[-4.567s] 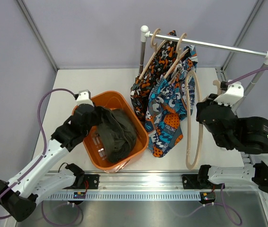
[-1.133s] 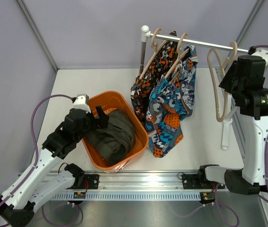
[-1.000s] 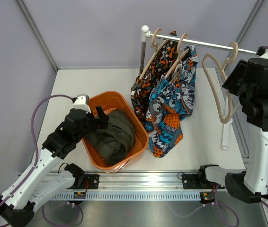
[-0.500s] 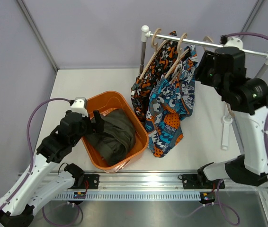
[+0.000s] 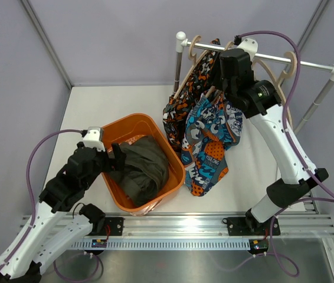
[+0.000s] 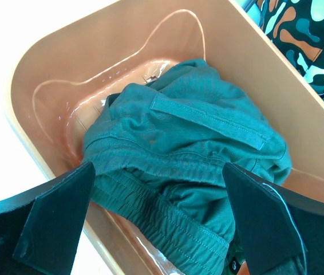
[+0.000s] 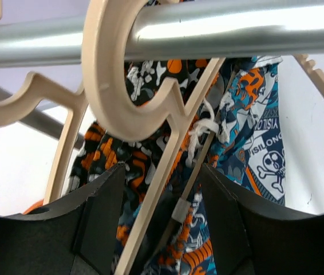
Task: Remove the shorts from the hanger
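Two printed shorts hang on hangers from the rail: orange-black-white shorts at the left, blue-orange-white shorts beside them. My right gripper is up at the rail, open. In the right wrist view its gripper straddles the neck of a beige hanger without touching it; that hanger carries the blue shorts. Olive-green shorts lie bunched in the orange basket. My left gripper hovers open just above them, holding nothing.
An empty beige hanger hangs on the rail to the right of my right arm. The rack's posts stand at both ends of the rail. The basket sits close to the hanging shorts' lower hems.
My right arm swung left along the rail from the empty hanger, which stays hooked on the rail, to the blue shorts' hanger, its jaws widening. The left arm drew back slightly.
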